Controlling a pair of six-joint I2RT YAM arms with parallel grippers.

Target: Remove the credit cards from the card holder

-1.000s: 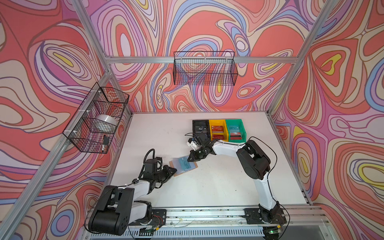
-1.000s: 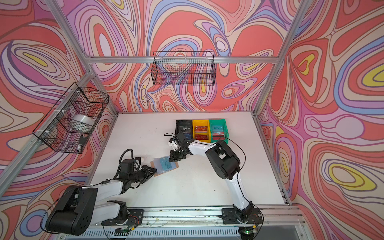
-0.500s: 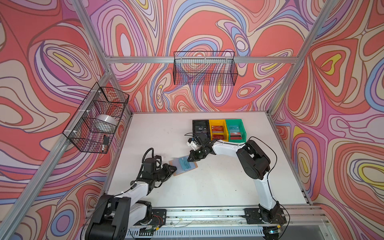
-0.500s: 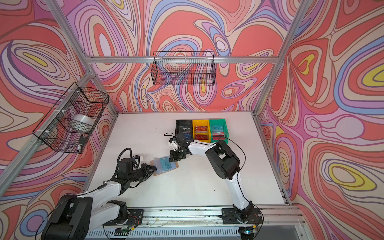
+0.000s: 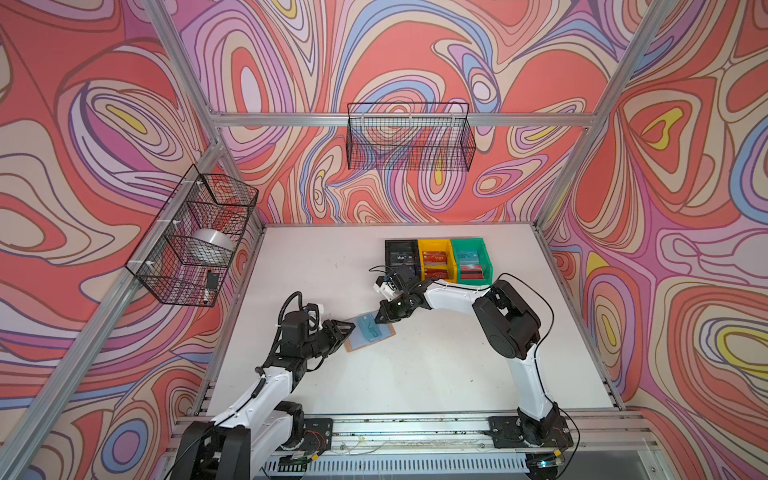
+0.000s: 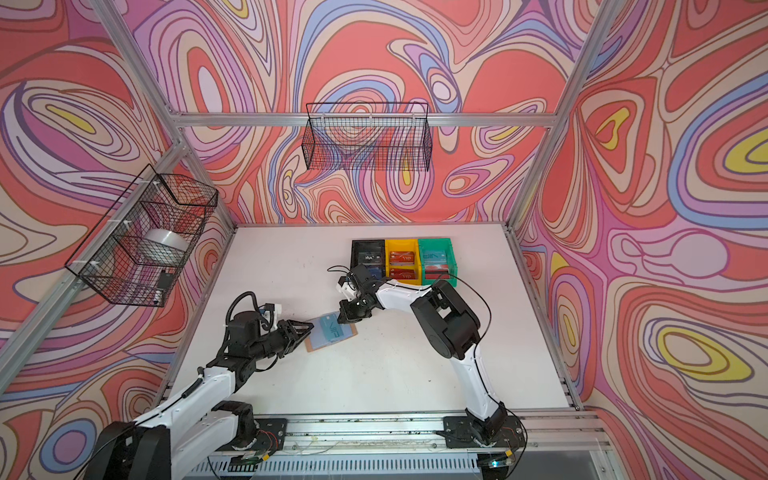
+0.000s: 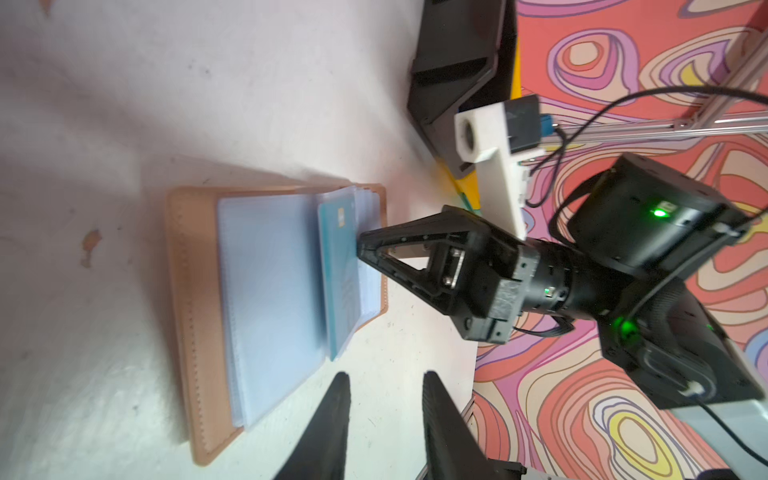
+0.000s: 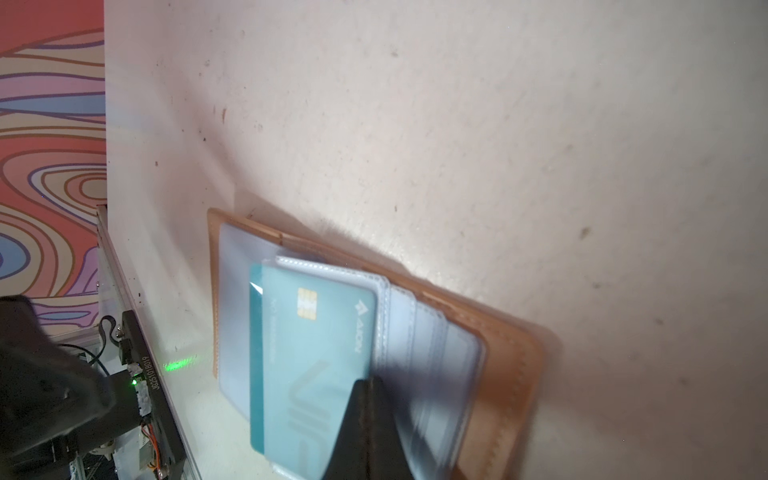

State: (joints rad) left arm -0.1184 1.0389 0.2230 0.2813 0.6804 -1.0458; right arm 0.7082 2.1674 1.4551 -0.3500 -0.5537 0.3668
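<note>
The tan card holder (image 5: 358, 340) (image 6: 316, 343) lies open on the white table, its clear bluish sleeves fanned. A teal credit card (image 8: 316, 353) (image 7: 338, 257) (image 5: 371, 328) sits in the top sleeve. My right gripper (image 8: 368, 382) (image 5: 379, 319) (image 6: 341, 319) is shut, and its tip presses on the sleeves at the card's edge. My left gripper (image 7: 384, 376) (image 5: 351, 326) (image 6: 309, 326) hovers at the holder's opposite side. Its jaws are open with only bare table between them, and they touch neither the holder (image 7: 195, 291) nor the card.
Black (image 5: 401, 242), yellow (image 5: 434, 241) and green (image 5: 467, 240) bins holding cards stand in a row behind the right arm. Wire baskets hang on the left wall (image 5: 195, 241) and back wall (image 5: 409, 137). White table stretches in front of the holder.
My left gripper's jaws have spread apart, and its tips have risen higher above the table. The right gripper has stayed shut on the same spot.
</note>
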